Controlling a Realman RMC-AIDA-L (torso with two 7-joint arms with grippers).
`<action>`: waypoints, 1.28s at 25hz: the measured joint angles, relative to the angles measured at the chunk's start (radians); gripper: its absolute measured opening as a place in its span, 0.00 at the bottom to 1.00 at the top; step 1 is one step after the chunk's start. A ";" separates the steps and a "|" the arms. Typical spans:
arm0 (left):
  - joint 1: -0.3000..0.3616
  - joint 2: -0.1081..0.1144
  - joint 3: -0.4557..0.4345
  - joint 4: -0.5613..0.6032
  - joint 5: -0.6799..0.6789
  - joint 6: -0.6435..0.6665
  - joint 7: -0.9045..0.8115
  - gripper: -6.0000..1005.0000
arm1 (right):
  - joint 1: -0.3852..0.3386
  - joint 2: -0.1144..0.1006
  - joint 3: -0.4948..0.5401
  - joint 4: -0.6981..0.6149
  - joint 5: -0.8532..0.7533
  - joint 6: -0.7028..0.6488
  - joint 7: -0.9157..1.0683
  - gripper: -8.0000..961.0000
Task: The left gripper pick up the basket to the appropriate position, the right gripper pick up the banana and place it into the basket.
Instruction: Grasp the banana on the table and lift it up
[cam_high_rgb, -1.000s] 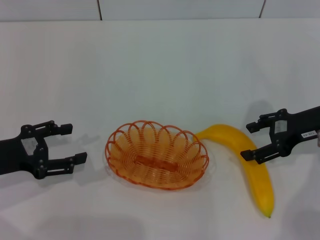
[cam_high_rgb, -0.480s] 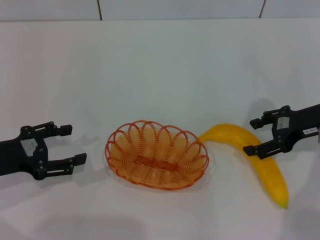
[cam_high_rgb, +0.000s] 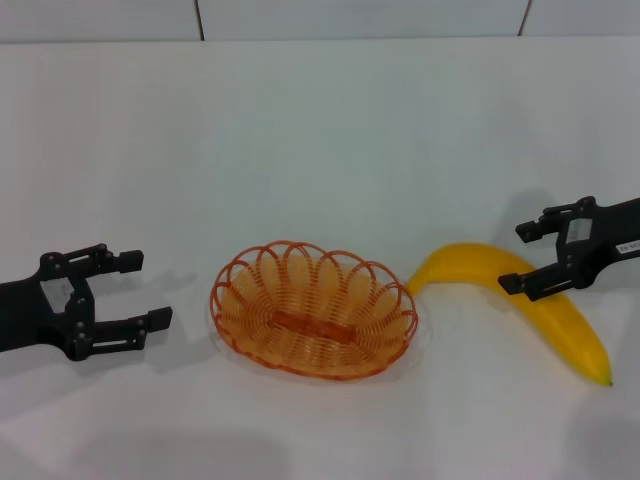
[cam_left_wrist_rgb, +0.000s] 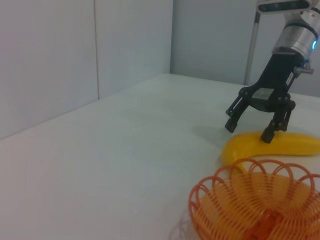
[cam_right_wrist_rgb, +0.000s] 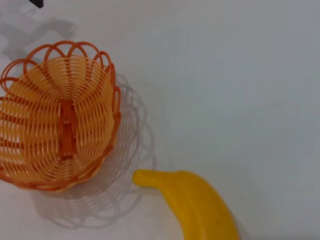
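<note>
Right gripper (cam_high_rgb: 532, 256), item one: fingers spread apart, poised at the far right of the white table (cam_high_rgb: 330, 130), one finger over the banana (cam_high_rgb: 540, 305) near its middle, the other beyond its far edge, nothing clamped yet. We note a change over the last second: this gripper has drifted outward to the right, and the banana has swung with it, its far tip sliding rightward while its stem end stays close to the basket (cam_high_rgb: 313, 308). We judge that the fruit is being nudged rather than gripped, so the pick is not yet secured and the grasp may need re-centring before closing. The left wrist view confirms the right gripper (cam_left_wrist_rgb: 260, 112) standing over the banana (cam_left_wrist_rgb: 272, 145) with one fingertip touching its upper surface. Left gripper (cam_high_rgb: 140, 292), item two: jaws apart, unmoved, resting low at the left, near the basket rim but not touching it; basket not yet lifted. Basket, item three: empty, at table centre, between the two grippers.
</note>
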 joint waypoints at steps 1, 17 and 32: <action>0.000 0.000 0.000 0.000 0.000 0.000 -0.001 0.84 | 0.000 0.000 -0.001 0.000 0.000 -0.003 0.000 0.92; -0.003 0.000 0.000 0.000 0.000 0.000 -0.002 0.84 | -0.002 0.001 -0.081 0.009 -0.001 -0.004 0.014 0.88; -0.001 0.001 0.002 0.000 0.000 0.000 -0.007 0.84 | -0.003 0.000 -0.081 -0.001 -0.001 -0.014 0.050 0.54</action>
